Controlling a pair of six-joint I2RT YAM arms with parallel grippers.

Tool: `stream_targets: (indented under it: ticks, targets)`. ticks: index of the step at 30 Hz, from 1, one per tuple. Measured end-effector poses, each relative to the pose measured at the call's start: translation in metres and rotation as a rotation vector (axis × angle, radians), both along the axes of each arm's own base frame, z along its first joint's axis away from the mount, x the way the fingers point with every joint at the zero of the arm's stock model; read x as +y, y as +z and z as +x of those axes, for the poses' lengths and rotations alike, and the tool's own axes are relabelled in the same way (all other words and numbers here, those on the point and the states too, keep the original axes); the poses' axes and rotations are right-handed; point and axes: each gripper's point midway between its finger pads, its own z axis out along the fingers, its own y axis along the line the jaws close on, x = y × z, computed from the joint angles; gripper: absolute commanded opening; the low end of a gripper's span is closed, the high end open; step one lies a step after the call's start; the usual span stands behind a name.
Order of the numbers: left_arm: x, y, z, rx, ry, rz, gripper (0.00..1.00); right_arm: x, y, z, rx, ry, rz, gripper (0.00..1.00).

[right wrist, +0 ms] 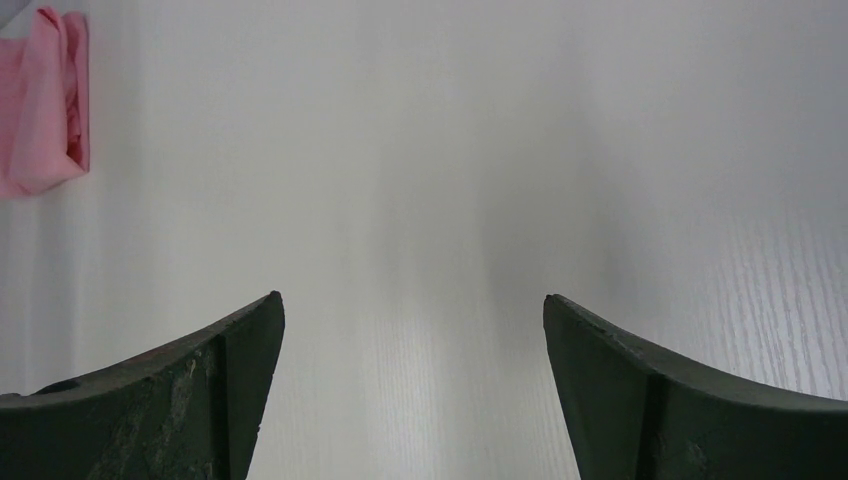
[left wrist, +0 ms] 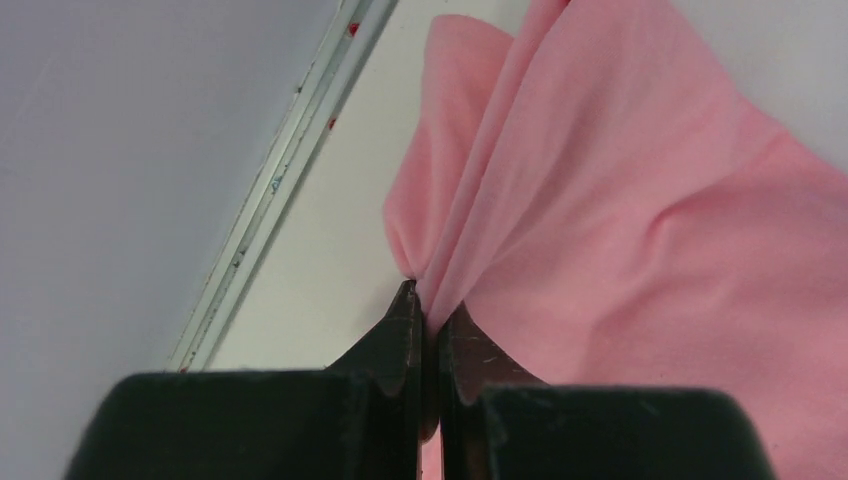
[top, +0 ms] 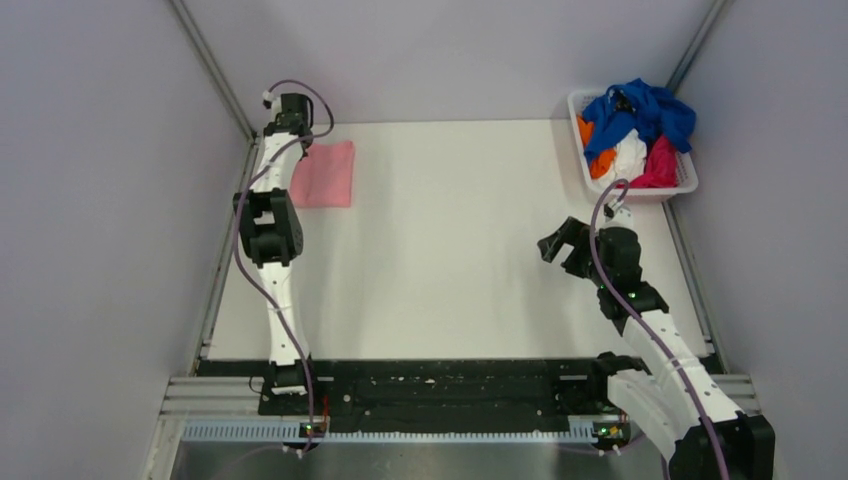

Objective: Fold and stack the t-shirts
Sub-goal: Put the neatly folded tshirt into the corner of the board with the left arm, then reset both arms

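Top external view: at the far left corner of the counter (top: pixel 450 260), the left tool (top: pixel 303 143) reaches down onto the left edge of the pink shirt (top: pixel 327 175). The shirt lies on the counter as a rough folded rectangle, close to the left wall, and the arm covers part of its left side. In the left wrist view the left tool (left wrist: pixel 424 300) is clenched on the pink shirt (left wrist: pixel 620 220). Its dark fingers (left wrist: pixel 400 340) are pressed together with a thin pinch of cloth caught between the tips. From that pinch the cloth gathers into pleats that fan away, and the rest spreads out to the right. A metal rail (left wrist: pixel 275 190) runs along the counter's edge just to the left of the shirt. Further right in the top view, the right tool (top: pixel 556 240) is held over the right part of the counter, released, with nothing in it. The right wrist view shows the right tool (right wrist: pixel 411 300) with its fingers (right wrist: pixel 210 390) spread wide and white counter between them. There the pink shirt (right wrist: pixel 45 100) sits in the upper left corner, well apart. At the far right corner stands a white basket (top: pixel 640 193). It holds a blue shirt (top: pixel 645 110) heaped on top, an orange shirt (top: pixel 598 160), a white shirt (top: pixel 628 152) and a magenta shirt (top: pixel 660 167).
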Motion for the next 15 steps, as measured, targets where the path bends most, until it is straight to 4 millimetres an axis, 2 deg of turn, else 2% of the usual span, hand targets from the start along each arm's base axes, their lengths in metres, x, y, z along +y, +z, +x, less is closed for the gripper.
stream_targets:
  ticks: [1, 3, 4, 10, 12, 15]
  targets:
    - [0.005, 0.000, 0.000, -0.003, 0.006, -0.002, 0.22, -0.001, -0.001, 0.000, 0.003, -0.005, -0.003, 0.99]
    - [0.014, 0.001, -0.001, -0.003, 0.014, -0.004, 0.94, -0.003, -0.003, -0.001, 0.010, -0.012, -0.010, 0.99]
    - [0.018, 0.002, -0.001, -0.005, 0.016, -0.003, 0.98, -0.004, -0.003, 0.000, 0.011, -0.014, -0.015, 0.99]
    - [0.027, 0.022, 0.008, -0.077, 0.022, -0.010, 0.99, -0.006, -0.013, 0.000, 0.045, -0.024, -0.030, 0.99]
    - [0.021, 0.036, 0.007, -0.105, 0.012, -0.037, 0.99, -0.006, -0.015, 0.000, 0.053, -0.026, -0.032, 0.99]
    - [-0.001, 0.067, -0.003, -0.172, -0.031, -0.127, 0.99, -0.007, -0.015, 0.000, 0.051, -0.030, -0.033, 0.99]
